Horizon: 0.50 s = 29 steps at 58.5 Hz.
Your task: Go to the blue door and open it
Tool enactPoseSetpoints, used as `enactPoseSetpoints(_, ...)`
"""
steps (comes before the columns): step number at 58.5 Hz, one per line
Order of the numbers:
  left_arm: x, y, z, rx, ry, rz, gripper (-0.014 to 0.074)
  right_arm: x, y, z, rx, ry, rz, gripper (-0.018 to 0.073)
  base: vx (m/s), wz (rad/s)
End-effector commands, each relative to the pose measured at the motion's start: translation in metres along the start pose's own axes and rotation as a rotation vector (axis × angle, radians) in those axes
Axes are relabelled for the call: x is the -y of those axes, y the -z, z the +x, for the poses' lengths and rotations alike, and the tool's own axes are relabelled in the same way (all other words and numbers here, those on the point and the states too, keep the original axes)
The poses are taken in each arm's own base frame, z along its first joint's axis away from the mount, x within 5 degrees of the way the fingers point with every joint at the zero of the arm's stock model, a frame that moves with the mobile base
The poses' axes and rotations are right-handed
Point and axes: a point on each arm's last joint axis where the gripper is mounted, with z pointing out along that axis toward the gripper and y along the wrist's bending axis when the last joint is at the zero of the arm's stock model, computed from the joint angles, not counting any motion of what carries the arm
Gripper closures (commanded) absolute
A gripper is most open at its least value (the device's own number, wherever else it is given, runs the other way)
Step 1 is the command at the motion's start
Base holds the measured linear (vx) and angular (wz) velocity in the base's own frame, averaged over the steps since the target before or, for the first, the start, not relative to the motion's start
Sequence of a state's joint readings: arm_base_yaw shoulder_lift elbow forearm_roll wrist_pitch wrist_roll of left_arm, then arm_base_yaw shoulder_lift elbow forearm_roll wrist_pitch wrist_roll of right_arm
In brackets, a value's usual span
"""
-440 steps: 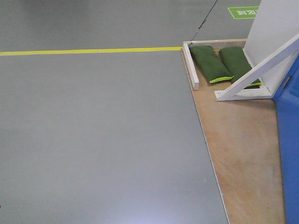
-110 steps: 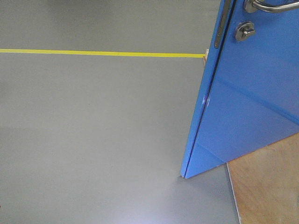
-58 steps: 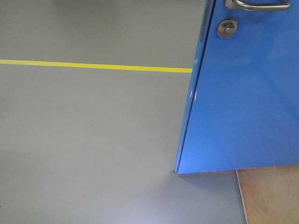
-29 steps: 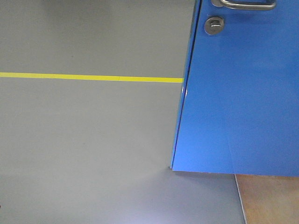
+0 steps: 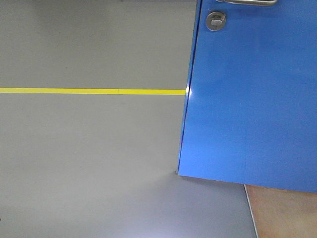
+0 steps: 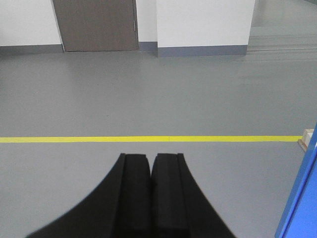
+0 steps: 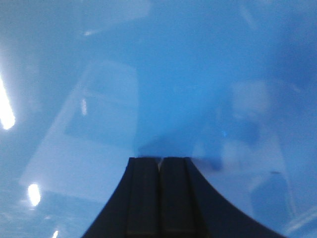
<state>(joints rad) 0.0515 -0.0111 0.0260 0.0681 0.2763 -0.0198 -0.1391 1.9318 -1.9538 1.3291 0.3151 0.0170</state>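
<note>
The left gripper (image 6: 150,163) had its two black fingers pressed together with nothing between them, pointing out over bare grey floor (image 6: 148,99). A yellow floor line (image 6: 148,139) ran crosswise just ahead of its tips, and the edge of the blue door (image 6: 301,198) stood off to its right, apart from it. Far ahead of that gripper were a white wall and a brown door (image 6: 95,25). The right gripper (image 7: 159,163) was likewise closed and empty, its tips aimed straight at the glossy door panel, which filled the whole wrist view with blurred reflections; whether the tips touched the panel could not be told. In the front view the blue door (image 5: 252,99) stood on the right, with its round silver thumb-turn lock (image 5: 215,20) near the top, the lever handle (image 5: 247,2) cut off by the frame edge, and a strip of wooden board (image 5: 282,210) below its bottom edge.
</note>
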Motion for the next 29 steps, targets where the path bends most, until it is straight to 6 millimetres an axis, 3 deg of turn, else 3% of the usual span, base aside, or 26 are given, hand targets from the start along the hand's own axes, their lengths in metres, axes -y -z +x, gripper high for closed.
enactPoseSetpoints(1, 0.0, 0.004, -0.017, 0.124, 0.01, 0.002, 0.0524, -0.029, 0.012, -0.007, 0.053, 0.012, -0.069, 0.0547, 0.08, -0.04)
enactPoseSetpoints(29, 0.0, 0.004, -0.017, 0.124, 0.01, 0.002, 0.0524, 0.047, -0.028, -0.003, 0.023, -0.032, 0.074, 0.0547, 0.02, -0.02)
